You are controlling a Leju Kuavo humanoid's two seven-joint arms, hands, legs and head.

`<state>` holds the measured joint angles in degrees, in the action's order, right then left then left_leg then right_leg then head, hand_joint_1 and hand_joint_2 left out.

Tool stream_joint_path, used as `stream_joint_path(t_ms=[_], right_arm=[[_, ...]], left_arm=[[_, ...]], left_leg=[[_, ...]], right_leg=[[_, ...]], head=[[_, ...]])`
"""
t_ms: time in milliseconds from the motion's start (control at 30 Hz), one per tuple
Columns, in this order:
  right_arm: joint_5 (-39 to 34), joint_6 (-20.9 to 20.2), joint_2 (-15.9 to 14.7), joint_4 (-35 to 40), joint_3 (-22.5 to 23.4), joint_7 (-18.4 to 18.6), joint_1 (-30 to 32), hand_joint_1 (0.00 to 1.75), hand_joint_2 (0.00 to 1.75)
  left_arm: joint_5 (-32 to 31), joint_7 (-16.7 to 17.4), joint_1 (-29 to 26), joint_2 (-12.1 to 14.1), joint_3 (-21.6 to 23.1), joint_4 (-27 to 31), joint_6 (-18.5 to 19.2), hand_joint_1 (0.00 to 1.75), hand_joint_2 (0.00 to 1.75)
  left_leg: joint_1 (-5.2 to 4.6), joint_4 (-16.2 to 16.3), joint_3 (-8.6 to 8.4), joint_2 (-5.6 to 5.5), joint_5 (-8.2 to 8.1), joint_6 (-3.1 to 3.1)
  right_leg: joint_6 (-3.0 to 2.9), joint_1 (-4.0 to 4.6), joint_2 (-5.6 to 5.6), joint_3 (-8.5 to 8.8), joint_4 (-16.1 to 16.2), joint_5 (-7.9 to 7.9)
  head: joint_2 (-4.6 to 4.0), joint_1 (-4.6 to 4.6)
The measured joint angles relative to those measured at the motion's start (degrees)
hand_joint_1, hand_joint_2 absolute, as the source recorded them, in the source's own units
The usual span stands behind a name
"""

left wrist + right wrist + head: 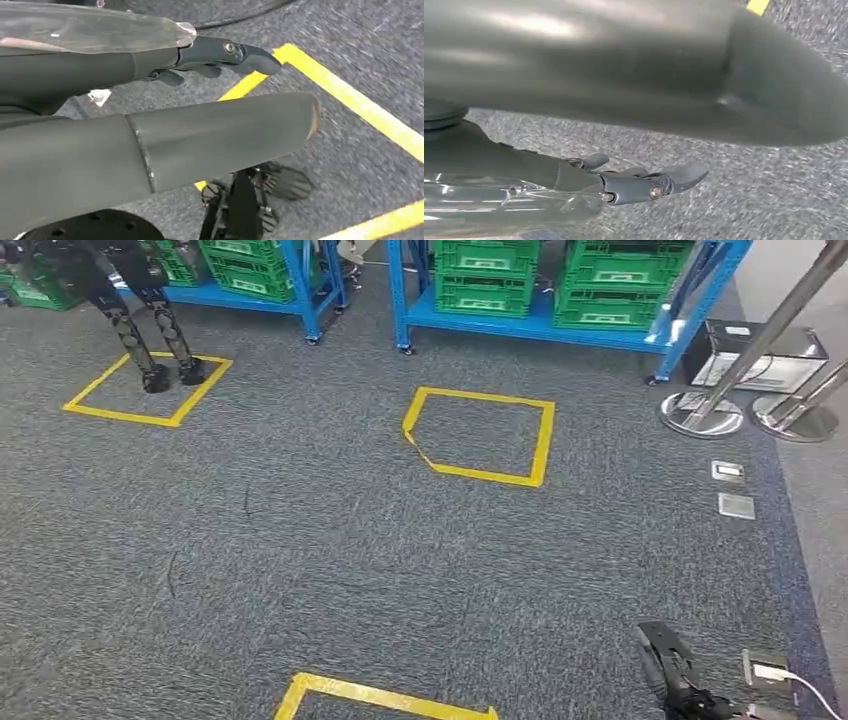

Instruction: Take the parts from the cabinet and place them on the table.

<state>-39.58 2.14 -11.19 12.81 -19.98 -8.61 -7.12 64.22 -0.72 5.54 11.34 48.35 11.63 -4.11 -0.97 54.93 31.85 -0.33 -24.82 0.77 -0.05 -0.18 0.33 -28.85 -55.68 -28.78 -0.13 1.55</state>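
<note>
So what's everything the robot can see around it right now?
Carpet: one, grey, covering the floor.
Tape squares: three, yellow; one mid-floor, one far left, one partly seen at the near edge.
Shelf racks: two, blue, at the far side, left and right.
Crates: several, green, on the racks.
Stanchion bases: two, silver, far right.
Box: one, dark, beside the right rack.
Floor sockets: several, metal, right side.
Another robot's legs: black, standing in the far-left square.
Left hand: dark, empty, fingers apart, hanging over the carpet.
Right hand: dark, empty, fingers apart, hanging.
</note>
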Motion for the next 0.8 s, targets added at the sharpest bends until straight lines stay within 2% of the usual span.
stream_joint_path(t_ms=[133, 200, 533, 567, 600, 633, 667, 733, 767, 800], right_arm=[[0.0, 0.0, 0.0, 0.0, 0.0, 0.0, 0.0, 0.0, 0.0], [0.0, 0.0, 0.0, 0.0, 0.0, 0.0, 0.0, 0.0, 0.0], [-0.5, 0.0, 0.0, -0.1, 0.0, 0.0, -0.1, 0.0, 0.0], [-0.6, 0.0, 0.0, -0.1, 0.0, -0.1, -0.1, 0.0, 0.0], [-0.7, 0.0, 0.0, -0.1, 0.0, -0.1, -0.1, 0.0, 0.0], [-0.7, -0.1, -0.2, -0.1, 0.0, -0.2, 0.0, 0.0, 0.0], [-0.7, -0.1, -0.2, -0.1, 0.0, -0.2, -0.1, 0.0, 0.0], [-0.7, 0.0, -0.3, -0.1, 0.0, -0.2, -0.2, 0.0, 0.0], [-0.7, 0.0, -0.3, -0.2, 0.0, -0.1, -0.1, 0.0, 0.0], [-0.7, 0.0, -0.3, -0.2, 0.0, -0.1, 0.1, 0.0, 0.0]], left_arm=[[0.0, 0.0, 0.0, 0.0, 0.0, 0.0, 0.0, 0.0, 0.0], [0.0, 0.0, 0.0, -0.1, 0.0, 0.0, 0.0, 0.0, 0.0], [0.0, 0.0, 0.0, -0.2, 0.0, 0.0, 0.0, 0.0, 0.0], [0.0, 0.0, 0.1, -0.1, 0.0, 0.0, 0.0, 0.0, 0.0], [0.0, 0.0, 0.1, -0.1, 0.0, 0.0, 0.0, 0.0, 0.0], [0.1, 0.0, 0.0, -0.3, 0.0, 0.0, 0.0, 0.0, 0.0], [0.1, 0.0, 0.1, -0.3, 0.0, 0.0, 0.0, 0.0, 0.0], [0.1, 0.1, 0.2, -0.3, 0.0, 0.0, 0.0, 0.0, 0.0], [0.1, 0.1, 0.2, -0.4, 0.0, 0.0, 0.0, 0.0, 0.0], [0.1, 0.1, 0.1, -0.5, 0.0, 0.0, 0.0, 0.0, 0.0]], left_leg=[[0.0, 0.1, -0.01, -0.01, -0.13, 0.31], [0.0, 0.1, -0.01, -0.01, -0.16, 0.37], [0.08, 0.1, -0.04, 0.0, -0.08, 0.54], [-0.19, 0.2, -0.02, -0.02, -0.24, 0.96], [0.2, -1.4, -0.79, 0.0, 0.29, 1.79], [0.83, -3.1, -2.01, 0.32, 0.99, 1.62], [0.9, -4.3, -2.68, 0.36, 1.31, 1.91], [1.21, -4.6, -2.81, 0.57, 1.54, 1.84], [1.4, -4.5, -2.81, 0.59, 1.48, 1.71], [1.72, -4.5, -2.81, 0.58, 1.41, 1.3]], right_leg=[[0.15, 0.0, 0.0, 0.27, 0.4, 0.06], [0.41, 0.0, 0.0, 0.36, 0.6, 0.14], [0.52, -0.04, -0.01, 0.39, 0.7, 0.22], [1.06, -0.36, 0.0, 0.58, 1.5, 0.54], [1.62, -0.03, 0.0, 1.1, 1.9, 0.67], [1.42, -0.03, -0.04, 1.31, 1.4, 0.33], [1.45, 0.15, -0.03, 0.17, -1.0, -1.37], [1.79, -0.28, -0.01, -4.63, -10.2, -5.77], [2.13, -0.67, -0.03, -6.5, -13.6, -6.87], [2.53, -1.15, -0.05, -7.48, -15.0, -6.7]], head=[[0.0, 0.07], [0.0, 0.09], [0.0, 0.06], [0.0, 0.07], [0.0, -0.04], [0.0, 0.15], [-0.02, 0.33], [0.0, 0.63], [0.0, 0.76], [0.0, 0.85]])
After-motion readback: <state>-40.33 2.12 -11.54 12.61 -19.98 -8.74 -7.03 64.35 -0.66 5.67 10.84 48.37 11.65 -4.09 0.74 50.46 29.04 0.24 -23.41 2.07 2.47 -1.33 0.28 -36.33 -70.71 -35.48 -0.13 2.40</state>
